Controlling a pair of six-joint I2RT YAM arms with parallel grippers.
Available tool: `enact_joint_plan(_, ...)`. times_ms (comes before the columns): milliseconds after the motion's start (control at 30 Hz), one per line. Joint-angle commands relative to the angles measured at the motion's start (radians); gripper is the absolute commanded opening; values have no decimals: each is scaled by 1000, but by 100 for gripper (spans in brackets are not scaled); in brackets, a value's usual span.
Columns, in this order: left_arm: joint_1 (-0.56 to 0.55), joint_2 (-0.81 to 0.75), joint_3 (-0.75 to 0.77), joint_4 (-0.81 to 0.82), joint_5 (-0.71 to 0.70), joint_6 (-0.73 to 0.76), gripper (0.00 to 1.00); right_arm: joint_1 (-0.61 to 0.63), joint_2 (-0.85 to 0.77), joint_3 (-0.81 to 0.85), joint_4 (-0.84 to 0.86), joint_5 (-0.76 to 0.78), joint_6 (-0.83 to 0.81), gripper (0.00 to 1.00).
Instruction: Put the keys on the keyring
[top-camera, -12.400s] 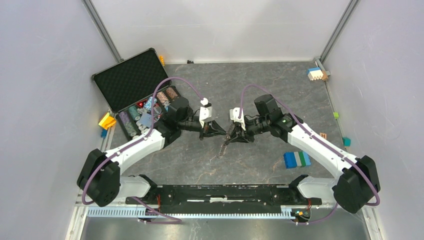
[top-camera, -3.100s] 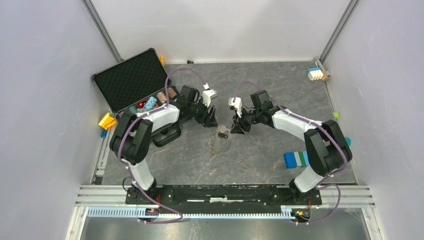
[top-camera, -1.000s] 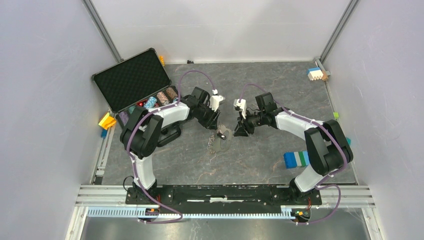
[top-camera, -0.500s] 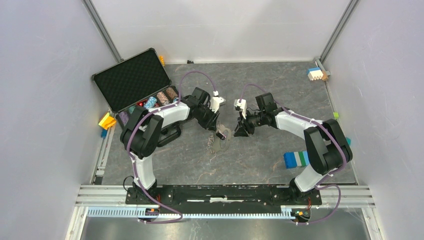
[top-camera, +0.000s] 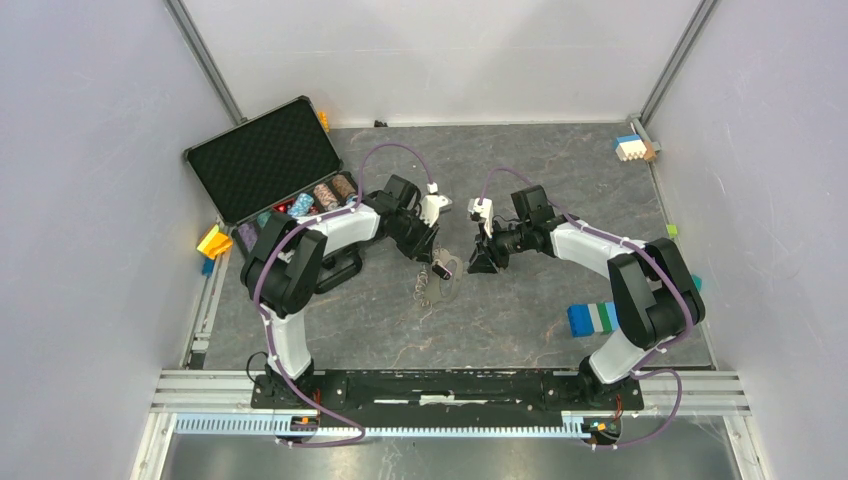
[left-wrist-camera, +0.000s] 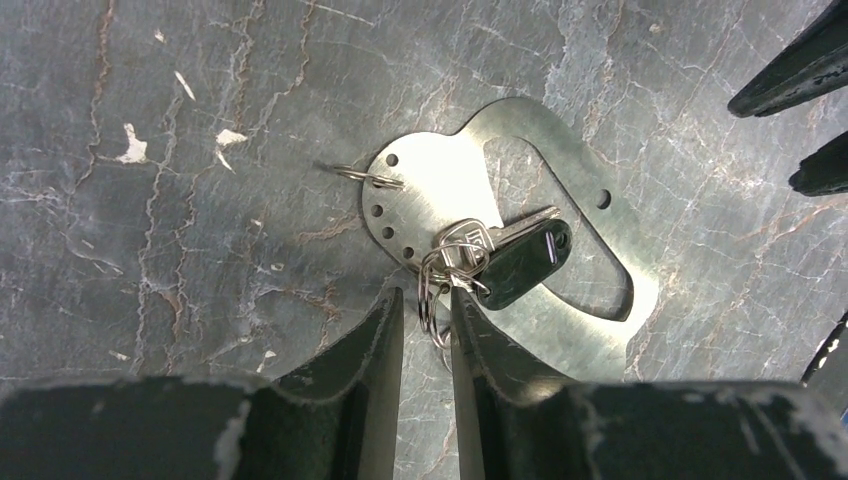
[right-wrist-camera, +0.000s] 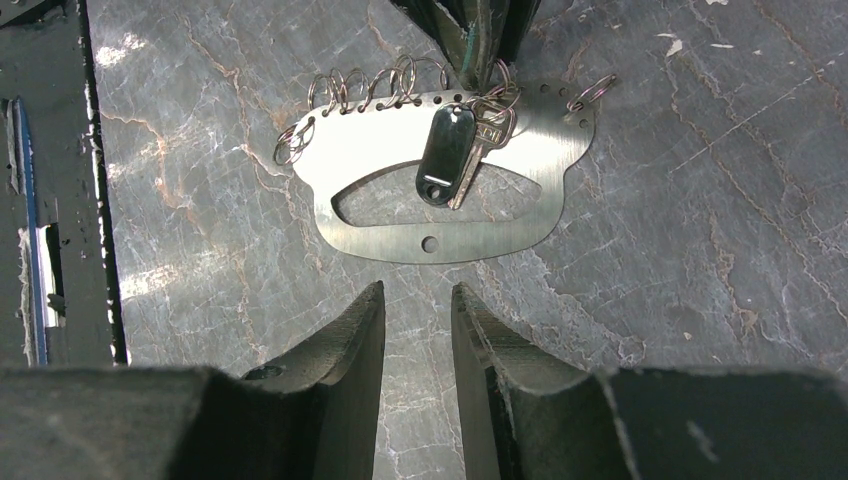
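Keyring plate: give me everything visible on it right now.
The keyring is a flat brushed-metal plate, roughly D-shaped, with a long curved cutout and one hole in the band beside it. A row of small holes along one edge carries several wire split rings. It lies flat on the grey stone-look table. A key with a black tag rests on it across the cutout. The left gripper straddles a split ring at the holed edge; whether it pinches is unclear.

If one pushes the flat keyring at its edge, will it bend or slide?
The keyring looks like stiff sheet metal, so it probably will not bend. Lying flat on the table, it would likely slide. The key resting on it may shift.
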Motion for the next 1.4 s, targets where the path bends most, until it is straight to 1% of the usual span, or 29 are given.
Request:
enact_joint_plan(0, -4, -18, 50, -2, 34, 27, 31, -6, 8, -1, 10, -24, -2, 36)
enact_joint_plan(300, -5, -12, 57, -11, 36, 30, 27, -5, 7, -2, 7, -26, -4, 36)
enact_joint_plan(367, -4, -10, 54, -15, 34, 32, 27, -5, 9, -3, 7, -27, -4, 36)
enact_joint_plan(467, -5, -12, 50, -15, 17, 33, 33, -4, 11, -1, 6, -29, -4, 36)
enact_joint_plan(567, -3, -10, 50, -15, 10, 31, 33, -5, 9, -1, 5, -29, -2, 36)
enact_joint_plan(933, -1, 0, 54, -45, -1, 36, 30, -7, 13, -1, 4, -31, -2, 36)
enact_joint_plan(1367, 0, 24, 73, -29, 14, 22, 22, -7, 12, -3, 4, -32, -4, 36)
